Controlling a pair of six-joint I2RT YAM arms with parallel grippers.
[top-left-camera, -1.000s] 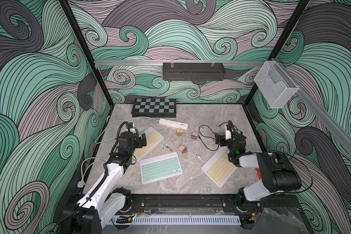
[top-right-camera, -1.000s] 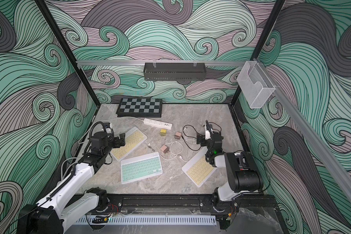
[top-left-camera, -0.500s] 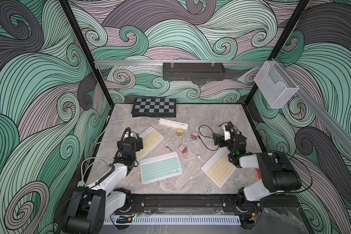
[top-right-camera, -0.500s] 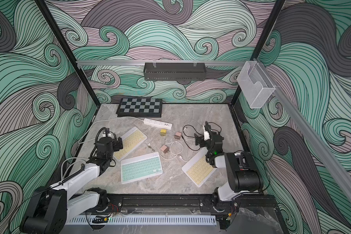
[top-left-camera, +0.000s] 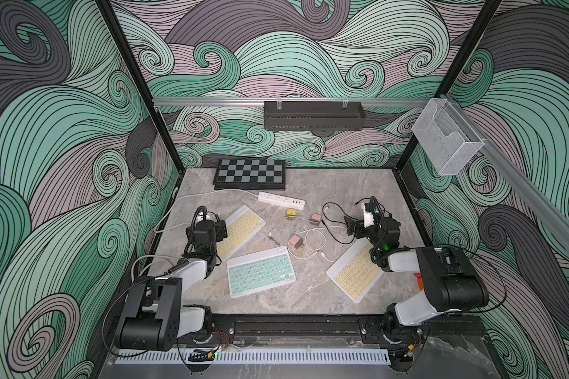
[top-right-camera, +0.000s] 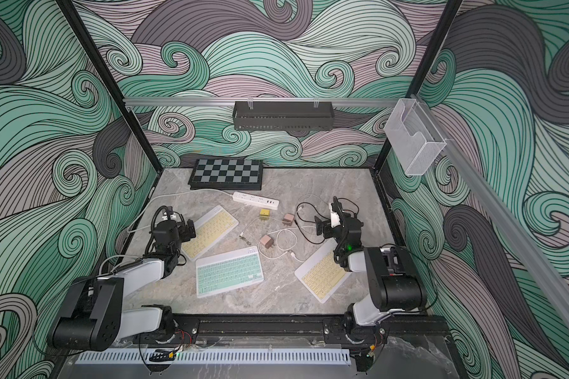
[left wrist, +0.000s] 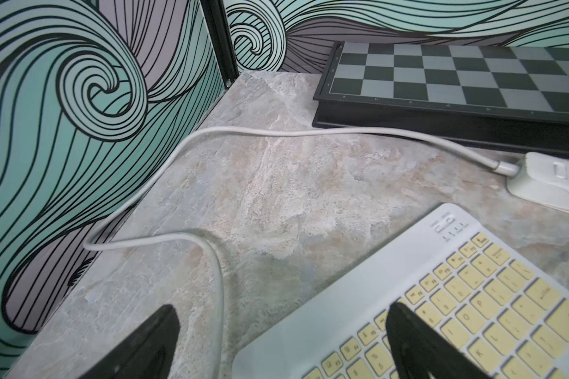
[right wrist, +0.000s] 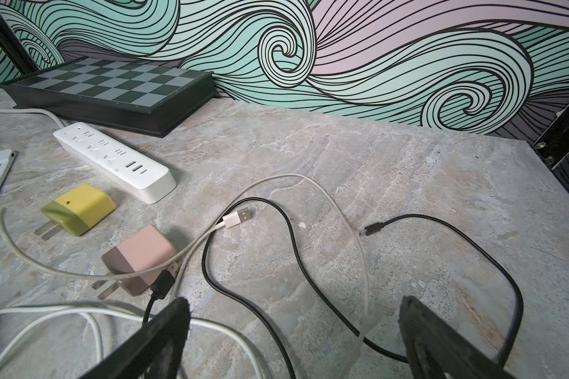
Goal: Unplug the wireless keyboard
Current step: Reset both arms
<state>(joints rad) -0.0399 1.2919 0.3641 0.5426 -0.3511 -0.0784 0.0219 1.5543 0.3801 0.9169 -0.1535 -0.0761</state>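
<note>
Three keyboards lie on the table (top-left-camera: 342, 183): left kbd (top-left-camera: 240, 229) w/ yellow keys, green kbd (top-left-camera: 260, 270) in the middle toward the front, and right kbd (top-left-camera: 355, 274), also yellow. Which one the task means I cannot tell. No cable is seen sitting in any of them, so I judge the unplugging is probably done, but the ports are too small to be sure. The left gripper (left wrist: 282, 306) hangs w/ fingers wide apart and empty. One finger is above the near corner of the left kbd, the other above bare table, and the strip (right wrist: 112, 160) cord (left wrist: 211, 262) passes between them. The right gripper (right wrist: 294, 299) is also spread and empty, above the black cable (right wrist: 276, 262) just beyond the right kbd. That cable's small plug (right wrist: 370, 229) lies free on the table, the other end is loose beside a pink charger (right wrist: 142, 259). Both look to me like a rest pose, nothing to hold. Vs. 1 sec ago, the left arm folded back toward its base, and its gripper is lower and a bit to the side. The right arm and all things on the table look unchanged.
</note>
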